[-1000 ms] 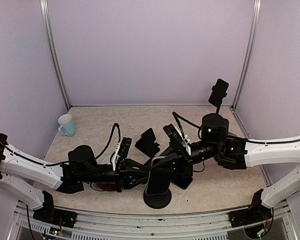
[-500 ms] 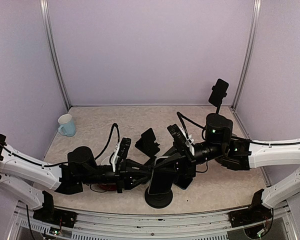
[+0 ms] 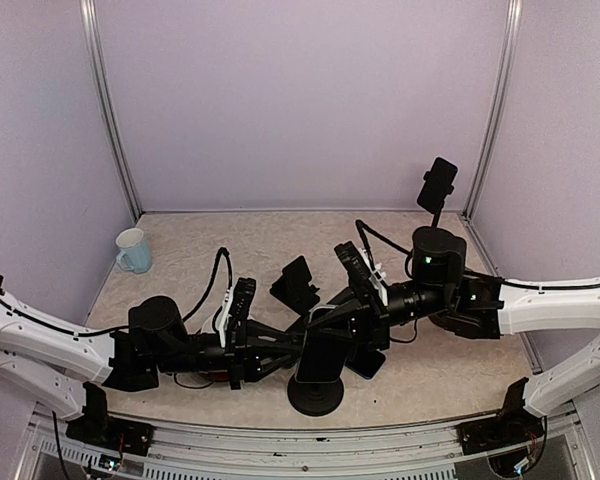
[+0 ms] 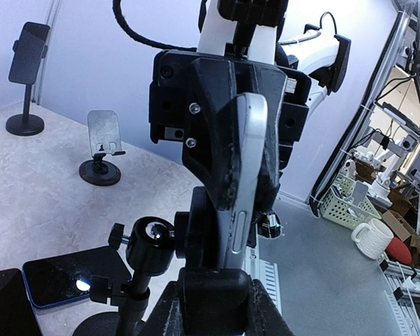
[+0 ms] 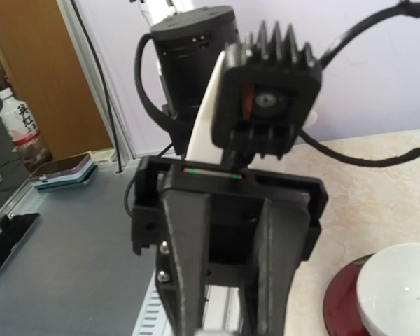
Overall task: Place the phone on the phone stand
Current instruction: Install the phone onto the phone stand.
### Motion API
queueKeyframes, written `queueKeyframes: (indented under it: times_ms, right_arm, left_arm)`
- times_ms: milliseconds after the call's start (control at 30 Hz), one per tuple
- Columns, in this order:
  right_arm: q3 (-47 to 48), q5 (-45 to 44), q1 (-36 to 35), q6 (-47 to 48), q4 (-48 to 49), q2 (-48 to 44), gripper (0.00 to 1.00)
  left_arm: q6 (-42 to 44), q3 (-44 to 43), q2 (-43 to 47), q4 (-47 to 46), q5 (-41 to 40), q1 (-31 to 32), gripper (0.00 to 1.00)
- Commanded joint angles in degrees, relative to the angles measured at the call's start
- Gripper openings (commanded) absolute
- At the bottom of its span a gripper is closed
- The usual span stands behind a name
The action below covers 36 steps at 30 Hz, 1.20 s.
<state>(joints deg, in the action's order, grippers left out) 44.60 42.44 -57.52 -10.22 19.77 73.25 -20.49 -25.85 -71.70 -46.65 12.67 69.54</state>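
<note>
From above, the phone [image 3: 320, 358] stands upright over the round base of the phone stand [image 3: 315, 398], and the left gripper [image 3: 285, 350] and right gripper [image 3: 345, 322] meet at it from either side. The left wrist view shows the phone edge-on. The right gripper's 2 fingers [image 4: 207, 164] are pinched tight across its thickness, and the left's own fingers clamp the stand's black holder at the phone's foot. The right wrist view faces the left gripper, its fingers slightly parted around that holder.

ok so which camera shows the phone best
The left wrist view: the silver-edged phone fills the middle, edge-on, with its side button visible. The top view shows it only as a dark slab between the two arms, above the round black stand base. The right wrist view shows mostly the left claw, no clear phone.
</note>
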Motion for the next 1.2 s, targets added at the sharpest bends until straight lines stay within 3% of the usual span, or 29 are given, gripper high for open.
queueKeyframes:
  times_ms: [0, 433, 833, 1000, 1167]
  right_arm:
    - [-2.5, -4.8, 4.4, 0.7, -11.6, 0.3, 0.00]
    - [3.4, -8.6, 4.4, -3.5, -16.3, 10.6, 0.00]
    - [6.3, -6.6, 4.4, -3.4, -16.8, 12.0, 0.00]
    - [6.6, -6.9, 4.3, -2.7, -16.9, 12.1, 0.00]
    - [6.6, -6.2, 4.3, -2.4, -16.7, 13.1, 0.00]
  left_arm:
    - [0.8, 0.7, 4.1, -6.6, -0.1, -0.2, 0.00]
    - [3.0, 0.7, 4.9, -5.2, -3.5, 0.9, 0.00]
    - [4.0, -0.9, 2.7, -3.6, -2.7, 1.1, 0.00]
    - [4.2, -1.2, 2.1, -3.5, -3.2, 0.8, 0.16]
    - [4.3, -1.1, 2.3, -3.2, -3.0, 0.4, 0.39]
